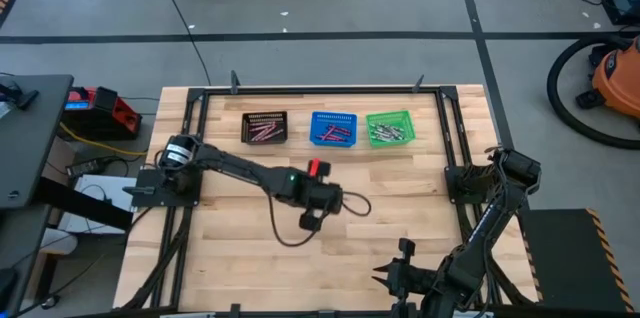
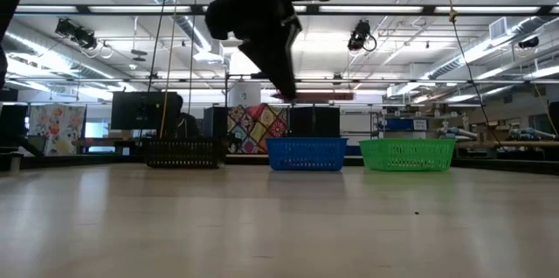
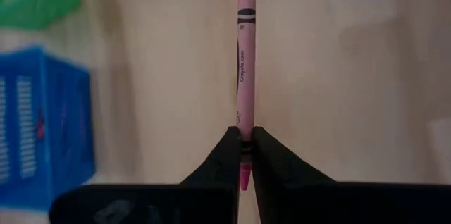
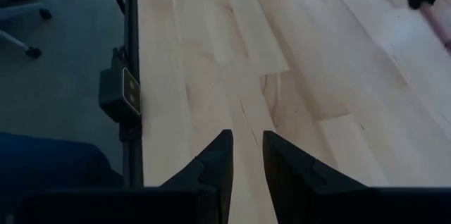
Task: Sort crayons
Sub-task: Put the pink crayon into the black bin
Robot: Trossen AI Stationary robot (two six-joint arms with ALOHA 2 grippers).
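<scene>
Bench [image 1: 240, 268]: pale wood planks, smooth, inside a dark metal frame. Left hand [image 3: 244, 155]: above mid-bench, near side of the baskets, fingers clamped on the tip end of one pink crayon [image 3: 244, 76], which projects straight out ahead of the tips. Crayon: a thin, stiff wax stick in a paper wrapper, blunt-tipped; judged very light, a little slick at the wax, liable to snap or swivel if pinched hard at one end, so a hold nearer mid-length would likely be steadier. Black basket [image 1: 265, 128]: mesh, rectangular, far side of the bench, holding reddish and pink sticks. Blue basket [image 1: 333, 128]: plastic mesh, just beside the black one, holding a few red sticks. Green basket [image 1: 390, 127]: same make, rightmost of the row, holding pale grey sticks. Right hand [image 4: 244, 157]: low at the near right corner of the bench, well apart from the baskets, fingers parted a little with nothing between them.
</scene>
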